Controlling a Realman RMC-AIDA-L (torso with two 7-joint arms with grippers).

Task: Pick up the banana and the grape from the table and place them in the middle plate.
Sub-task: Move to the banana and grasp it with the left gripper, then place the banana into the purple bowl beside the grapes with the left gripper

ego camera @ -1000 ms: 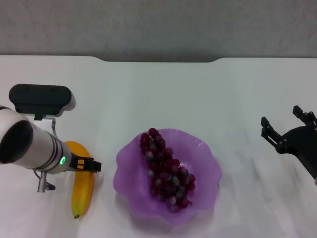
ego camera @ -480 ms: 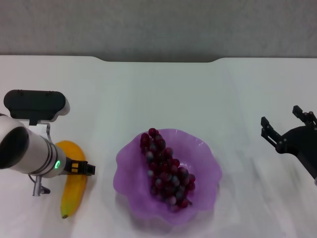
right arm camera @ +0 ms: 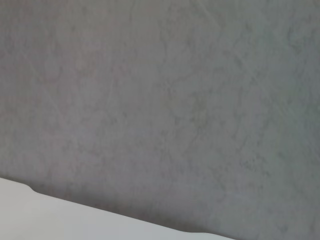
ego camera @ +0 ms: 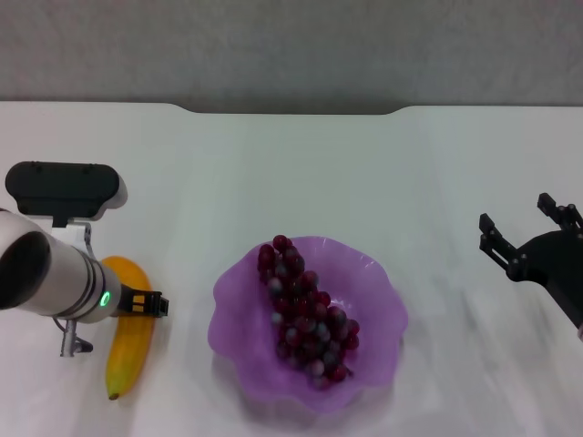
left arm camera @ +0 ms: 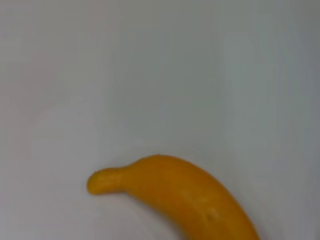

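One fruit left: grape (ego camera: 305, 309) fills the plate (ego camera: 383, 289), so my left pincer (ego camera: 146, 303), grip state unclear, hovers over the banana (ego camera: 127, 341); right pincer (ego camera: 528, 232) waits released.

We take the middle plate (ego camera: 239, 296) as landmark; it rests on the table (ego camera: 301, 173), nearer the front edge than the notched far edge. In it lies the grape (ego camera: 305, 314), running from the plate's far left side toward its near right. To the plate's left, apart from it, we find the banana (ego camera: 127, 341) flat on the table. The left gripper (ego camera: 150, 303) sits over the banana. Well to the plate's right stands the right gripper (ego camera: 528, 228).
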